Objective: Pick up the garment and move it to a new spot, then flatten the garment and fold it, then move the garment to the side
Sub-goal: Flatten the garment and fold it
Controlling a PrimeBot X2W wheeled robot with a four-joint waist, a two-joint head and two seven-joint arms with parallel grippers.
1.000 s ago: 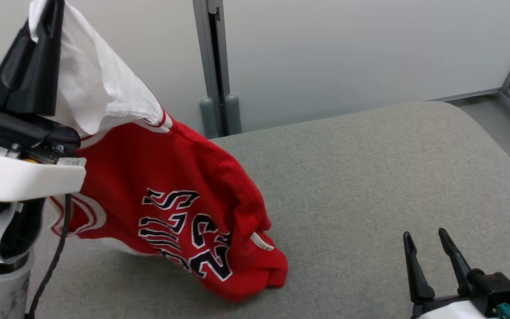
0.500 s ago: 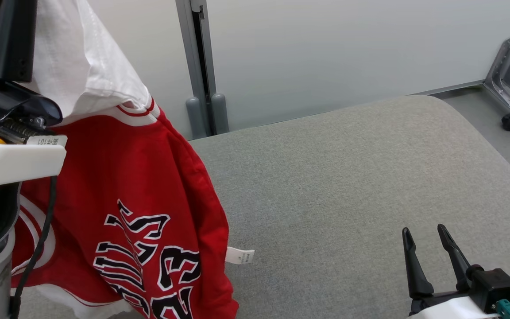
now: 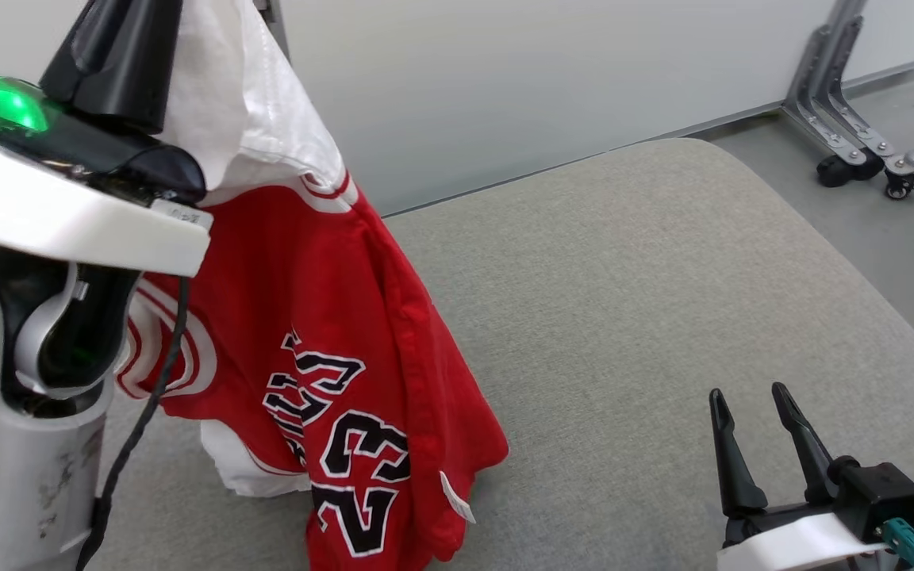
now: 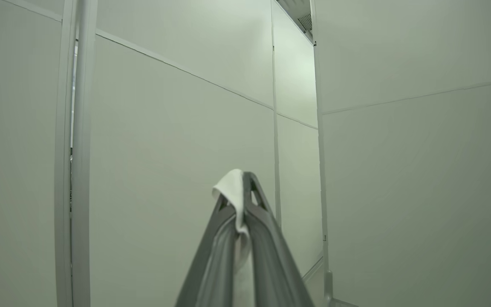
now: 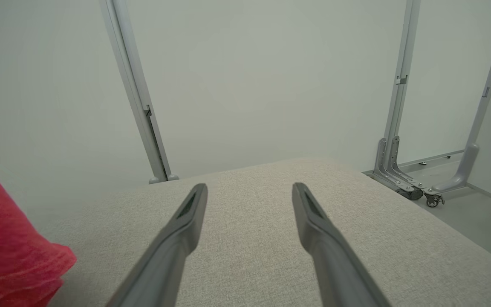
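Observation:
The garment (image 3: pixel 306 301) is a red jersey with black and white lettering and white sleeves. It hangs from my left gripper (image 3: pixel 120 47), raised at the upper left and shut on its white cloth. In the left wrist view a white fold (image 4: pixel 230 185) sticks out between the closed fingers of that left gripper (image 4: pixel 242 181). The jersey's lower end reaches down to the grey padded table (image 3: pixel 624 277) at the view's bottom edge. Low at the right my right gripper (image 3: pixel 746 390) is open and holds nothing. In the right wrist view the right gripper (image 5: pixel 249 186) points across the table, and the garment (image 5: pixel 7 247) is at the left edge.
Pale wall panels stand behind the table, with a grey post (image 5: pixel 137 98) between them. A metal frame leg on castors (image 3: pixel 846 151) stands on the floor past the table's far right corner. The table's rounded edge runs along the right side.
The head camera has shifted. The left gripper has moved the jersey a little way over the table, still holding it up at about the same height. The right gripper stays open in place.

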